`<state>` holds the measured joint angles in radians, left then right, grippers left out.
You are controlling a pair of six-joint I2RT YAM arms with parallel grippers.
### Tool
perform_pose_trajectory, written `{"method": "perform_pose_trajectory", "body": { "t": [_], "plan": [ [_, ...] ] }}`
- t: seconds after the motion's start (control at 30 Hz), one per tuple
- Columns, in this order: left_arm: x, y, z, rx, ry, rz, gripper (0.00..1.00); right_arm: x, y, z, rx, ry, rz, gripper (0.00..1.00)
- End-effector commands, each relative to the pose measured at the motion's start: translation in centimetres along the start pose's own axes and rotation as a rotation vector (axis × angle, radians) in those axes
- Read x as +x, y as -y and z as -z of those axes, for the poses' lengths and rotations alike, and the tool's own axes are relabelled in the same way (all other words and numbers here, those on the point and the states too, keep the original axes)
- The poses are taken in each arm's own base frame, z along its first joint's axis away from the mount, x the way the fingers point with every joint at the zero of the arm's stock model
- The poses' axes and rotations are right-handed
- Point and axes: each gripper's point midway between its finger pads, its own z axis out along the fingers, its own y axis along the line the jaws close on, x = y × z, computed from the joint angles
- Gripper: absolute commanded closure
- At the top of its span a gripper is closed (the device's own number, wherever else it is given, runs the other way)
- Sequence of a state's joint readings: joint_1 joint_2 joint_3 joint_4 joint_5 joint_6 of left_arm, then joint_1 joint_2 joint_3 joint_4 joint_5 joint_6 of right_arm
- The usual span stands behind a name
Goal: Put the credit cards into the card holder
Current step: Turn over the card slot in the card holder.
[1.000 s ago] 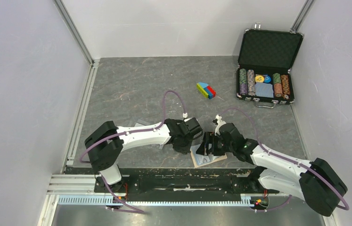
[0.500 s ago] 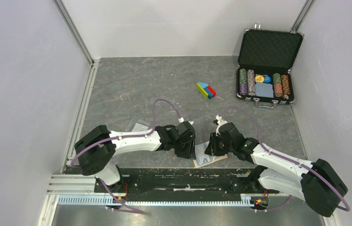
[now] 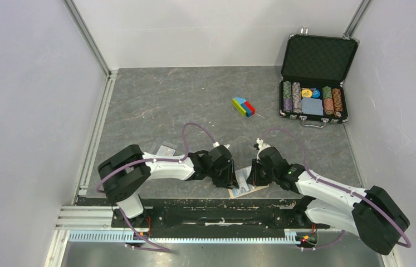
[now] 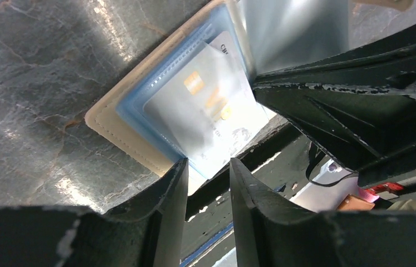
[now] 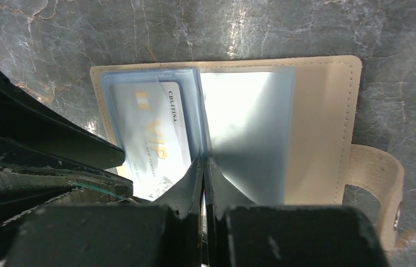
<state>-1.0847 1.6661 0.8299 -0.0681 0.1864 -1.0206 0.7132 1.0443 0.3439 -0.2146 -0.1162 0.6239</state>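
The card holder (image 3: pixel 248 190) lies open by the table's front edge, tan with light blue pocket panels (image 5: pixel 322 122) (image 4: pixel 116 133). One of the credit cards (image 4: pixel 205 111) (image 5: pixel 152 139), pale with gold VIP lettering, sits partly inside the left-hand pocket, its near corner sticking out. My left gripper (image 4: pixel 208 164) (image 3: pixel 232 177) is open just off that corner, with nothing between its fingers. My right gripper (image 5: pixel 204 161) (image 3: pixel 253 175) is shut at the middle fold, pinching a clear pocket panel that stands raised. A second pale card (image 3: pixel 166 149) lies flat on the table just behind the left forearm.
A black poker-chip case (image 3: pixel 314 83) stands open at the back right. A small coloured block toy (image 3: pixel 243 107) lies mid-table. The holder's snap strap (image 5: pixel 378 183) sticks out to one side. The black front rail (image 3: pixel 211 206) runs just below the holder.
The left gripper moved down toward the holder's left side and opened, leaving the card in the pocket. The right gripper's jaws closed at the holder's fold.
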Motion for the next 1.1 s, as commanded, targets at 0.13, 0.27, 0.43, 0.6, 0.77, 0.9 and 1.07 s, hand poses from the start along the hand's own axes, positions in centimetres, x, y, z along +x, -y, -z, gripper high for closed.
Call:
{"method": "perform_pose_trajectory", "body": {
  "t": [0.13, 0.27, 0.43, 0.6, 0.77, 0.9, 1.07],
  "plan": [
    [-0.9, -0.5, -0.7, -0.028, 0.045, 0.041, 0.57, 0.9, 1.3, -0.7, 0.048, -0.035, 0.007, 1.0],
    [-1.0, -0.9, -1.0, -0.049, 0.047, 0.057, 0.57, 1.2, 1.2, -0.7, 0.037, -0.044, 0.0, 1.0],
    [-1.6, -1.1, -1.2, -0.049, 0.086, 0.096, 0.54, 1.2, 0.9, -0.7, 0.022, -0.051, 0.001, 1.0],
    [-3.0, 1.4, -0.8, 0.056, 0.148, 0.098, 0.57, 1.2, 0.6, -0.7, 0.007, -0.053, -0.001, 1.0],
    [-4.0, 3.7, 0.5, 0.141, 0.185, 0.058, 0.65, 1.3, 0.5, -0.7, 0.004, -0.059, -0.002, 1.0],
    [-4.4, 4.5, 1.6, 0.166, 0.208, 0.047, 0.7, 1.2, 0.3, -0.7, -0.005, -0.058, 0.001, 1.0],
    [-4.4, 5.1, 2.3, 0.172, 0.219, 0.026, 0.71, 1.2, 0.1, -0.7, -0.01, -0.06, 0.001, 1.0]
  ]
}}
